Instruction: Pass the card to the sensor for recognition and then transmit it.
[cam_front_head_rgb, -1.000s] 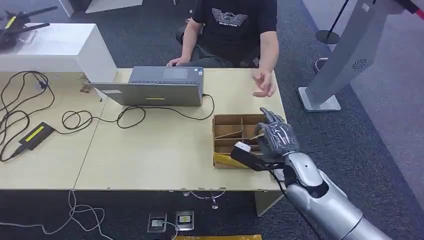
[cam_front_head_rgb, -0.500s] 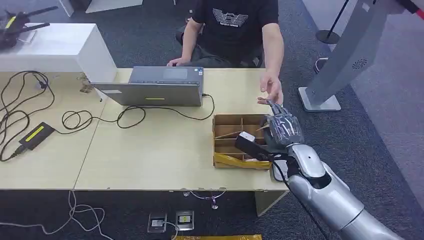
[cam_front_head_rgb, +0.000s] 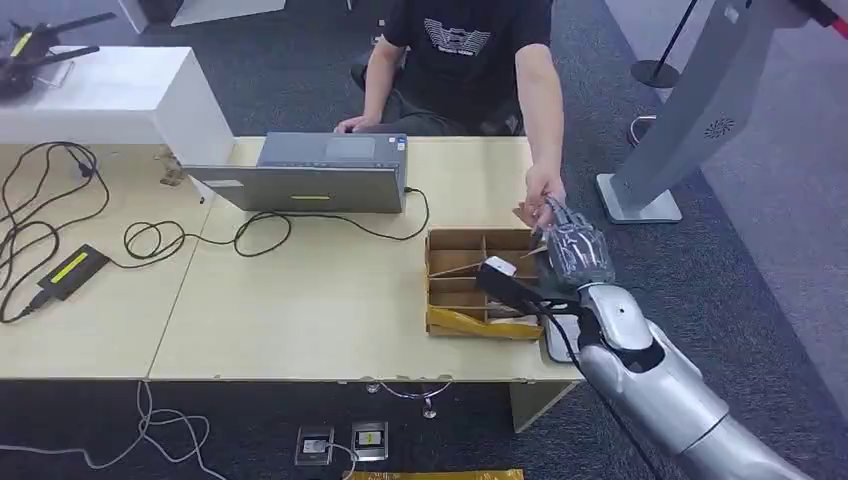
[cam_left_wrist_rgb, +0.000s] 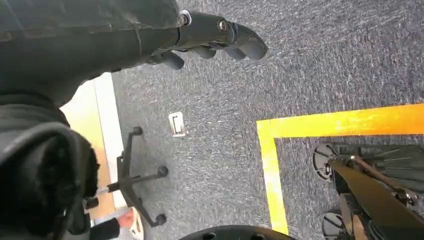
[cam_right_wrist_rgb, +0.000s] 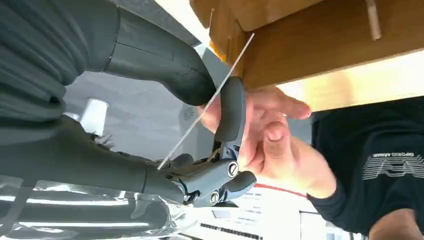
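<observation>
My right hand (cam_front_head_rgb: 572, 250) hovers over the far right corner of the cardboard box (cam_front_head_rgb: 455, 295), fingers pointing at the person. In the right wrist view a thin pale card (cam_right_wrist_rgb: 235, 60) shows edge-on, pinched between the thumb (cam_right_wrist_rgb: 165, 55) and the darker fingers (cam_right_wrist_rgb: 230, 112). The person's hand (cam_right_wrist_rgb: 272, 137) reaches in and touches my fingertips. That same person's hand (cam_front_head_rgb: 541, 190) meets my hand above the table. My left hand (cam_left_wrist_rgb: 215, 32) hangs over the carpet with loosely spread fingers, holding nothing.
The box has several compartments and a yellow strip along its front. A laptop (cam_front_head_rgb: 310, 172) sits mid-table with cables (cam_front_head_rgb: 150, 238) and a black adapter (cam_front_head_rgb: 70, 270) to its left. A pale flat device (cam_front_head_rgb: 558, 340) lies at the table's front right corner. The person sits behind the table.
My right hand has moved forward and away from me across the box with the card. The person's hand has come down and reached my fingertips.
</observation>
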